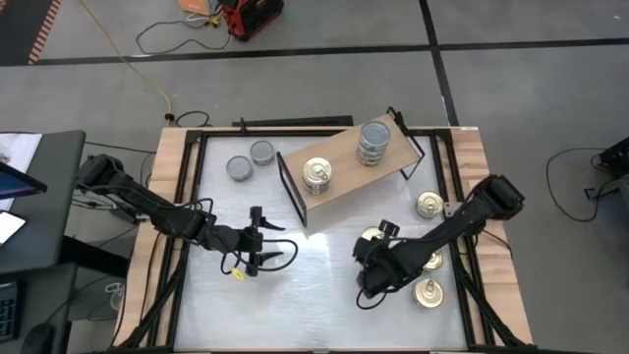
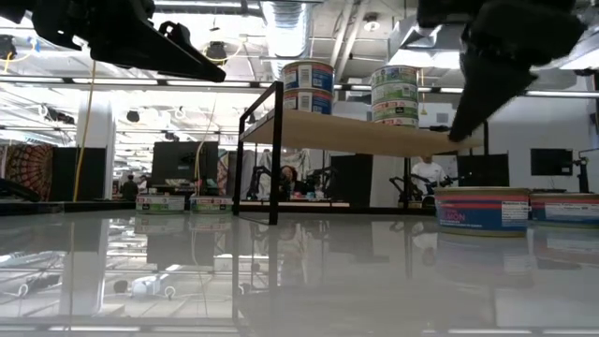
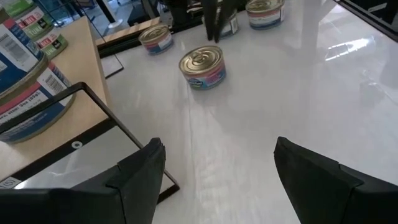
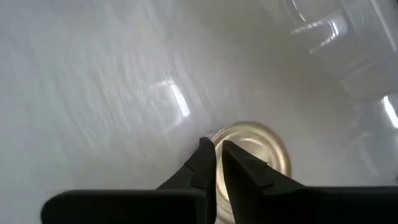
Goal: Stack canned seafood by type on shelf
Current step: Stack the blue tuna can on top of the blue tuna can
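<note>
Right gripper (image 1: 366, 287): clenched, grasping nothing, just in front of the shelf (image 1: 344, 169), above a gold-lidded tin (image 4: 255, 149).
Left gripper (image 1: 270, 254): released, left of the shelf.

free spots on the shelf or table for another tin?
On the shelf: bare board between the two-tin stack and the taller stack. On the table: a wide bare patch in front, between the open left gripper and the shut right gripper. Crowded: right side, with loose gold-lidded tins, and the two grey-topped tins at back left.
</note>
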### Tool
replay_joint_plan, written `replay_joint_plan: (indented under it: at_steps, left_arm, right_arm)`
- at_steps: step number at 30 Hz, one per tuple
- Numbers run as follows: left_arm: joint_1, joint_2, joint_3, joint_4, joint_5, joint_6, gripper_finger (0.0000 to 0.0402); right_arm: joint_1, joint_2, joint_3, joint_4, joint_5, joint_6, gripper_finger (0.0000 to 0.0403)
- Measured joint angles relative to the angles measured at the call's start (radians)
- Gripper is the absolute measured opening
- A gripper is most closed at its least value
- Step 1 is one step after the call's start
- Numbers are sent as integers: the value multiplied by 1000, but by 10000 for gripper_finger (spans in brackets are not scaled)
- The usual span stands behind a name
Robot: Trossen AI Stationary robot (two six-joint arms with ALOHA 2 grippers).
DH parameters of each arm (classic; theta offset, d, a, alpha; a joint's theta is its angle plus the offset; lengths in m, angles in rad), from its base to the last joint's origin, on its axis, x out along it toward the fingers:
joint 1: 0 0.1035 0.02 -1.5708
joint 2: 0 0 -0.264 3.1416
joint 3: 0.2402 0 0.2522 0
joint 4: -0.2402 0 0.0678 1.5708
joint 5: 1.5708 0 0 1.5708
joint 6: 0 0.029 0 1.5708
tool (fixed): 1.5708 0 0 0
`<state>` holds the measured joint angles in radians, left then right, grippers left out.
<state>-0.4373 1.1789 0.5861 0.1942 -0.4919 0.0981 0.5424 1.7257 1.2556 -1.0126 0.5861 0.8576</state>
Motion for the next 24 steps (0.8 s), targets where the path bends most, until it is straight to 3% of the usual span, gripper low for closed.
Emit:
replay_joint_plan:
  at_steps: [3, 6, 10, 13, 18, 24]
  left_arm:
    - [0, 0, 0, -1, 19, -19, 290]
    - [0, 0, 0, 2, 19, -53, 290]
    - [0, 0, 0, 4, 19, -61, 290]
    - [0, 0, 0, 5, 19, -61, 290]
    - [0, 0, 0, 5, 19, -59, 290]
    - [0, 0, 0, 6, 18, -54, 290]
  right_arm:
    - [6, -2, -21, 15, -40, -62, 87]
    - [16, -2, -76, 50, -65, -48, 133]
    - [29, -2, -137, 87, -62, -38, 205]
    - [43, -2, -165, 103, -21, -20, 230]
    - [76, -2, -203, 168, 18, -83, 205]
    - [93, -3, -242, 225, 19, -130, 119]
